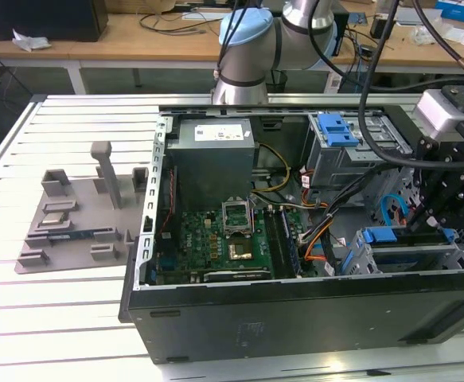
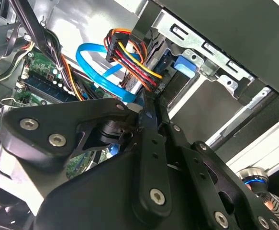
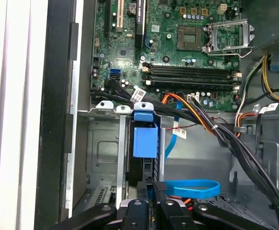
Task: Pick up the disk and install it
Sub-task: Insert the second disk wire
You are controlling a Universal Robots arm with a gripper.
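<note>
The gripper (image 1: 432,227) is down inside the case at the exterior view's lower right, its jaws drawn together with nothing visibly between them. Its tip sits at the end of the disk (image 1: 403,236). The disk lies in the cage (image 3: 103,143), and its blue rail tab (image 3: 145,141) shows in the first wrist view, just ahead of the gripper (image 3: 153,184). I cannot tell whether the disk is fully seated.

The main risk, as I judge it, is cables. A blue cable (image 3: 192,188) loops just beside the gripper, and a black and orange bundle (image 3: 201,120) runs close past the cage. A sideways move could snag either one and pull on its plug. An off-centre push could tilt the disk so that its rails jam. A slip off the disk could land on the board (image 3: 187,28).
</note>
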